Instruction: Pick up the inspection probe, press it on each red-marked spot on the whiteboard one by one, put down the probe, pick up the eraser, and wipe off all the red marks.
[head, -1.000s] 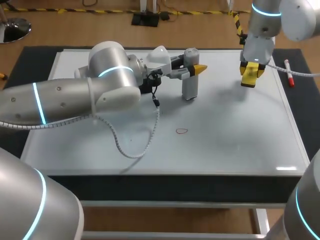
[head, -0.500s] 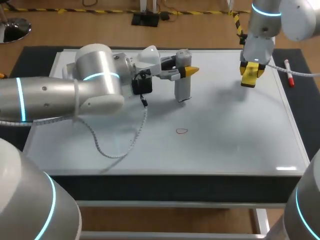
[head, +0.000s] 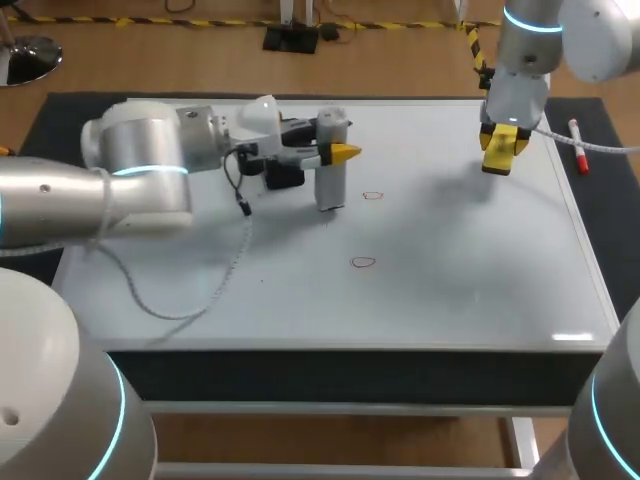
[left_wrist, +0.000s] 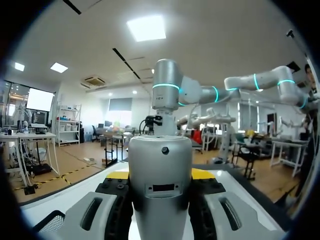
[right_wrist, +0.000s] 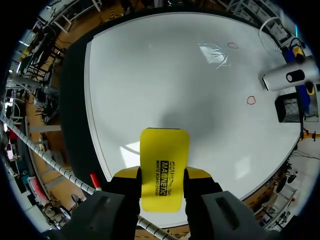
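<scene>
- Left pincer (head: 338, 152) is clenched on the upright grey probe (head: 330, 178).
- Right pincer (right_wrist: 163, 173) grasps the yellow eraser (right_wrist: 165, 147) over the whiteboard (head: 450, 285).
- A red mark (head: 373, 195) lies near the left pincer.

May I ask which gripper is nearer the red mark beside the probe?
Left: the left gripper, with the probe, is beside the red mark; the right gripper is farther off.

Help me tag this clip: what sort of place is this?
Probably a robotics test bench: a whiteboard lies flat as the worktop with red marks, the left gripper holds a probe, the right gripper an eraser.
</scene>
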